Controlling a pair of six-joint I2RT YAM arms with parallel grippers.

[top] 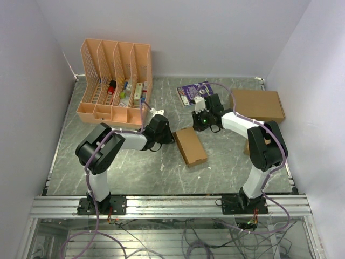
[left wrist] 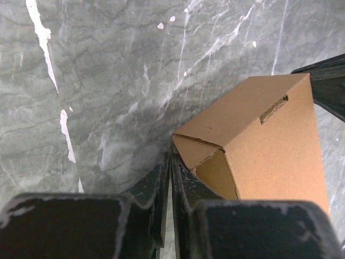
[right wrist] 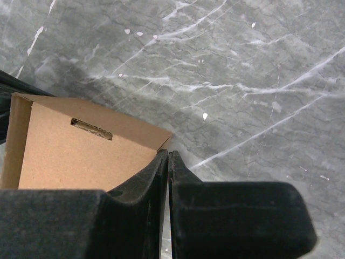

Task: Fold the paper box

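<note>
My left gripper [left wrist: 170, 157] was closed right up, fingers pressed together with nothing between them. Its tips were against, or just short of, one end of the paper box [left wrist: 264, 140], which lay to its right. There an end flap [left wrist: 198, 150] leaned inward, not yet flush. My right gripper [right wrist: 168, 157] was likewise closed on nothing, with its tips at a far corner of the box, which lay to its left on the table [right wrist: 259, 81]. I judged the body formed and the closing of the ends in hand. The next move called for pushing that flap home with closed tips while my other gripper braced the box against sliding.
</note>
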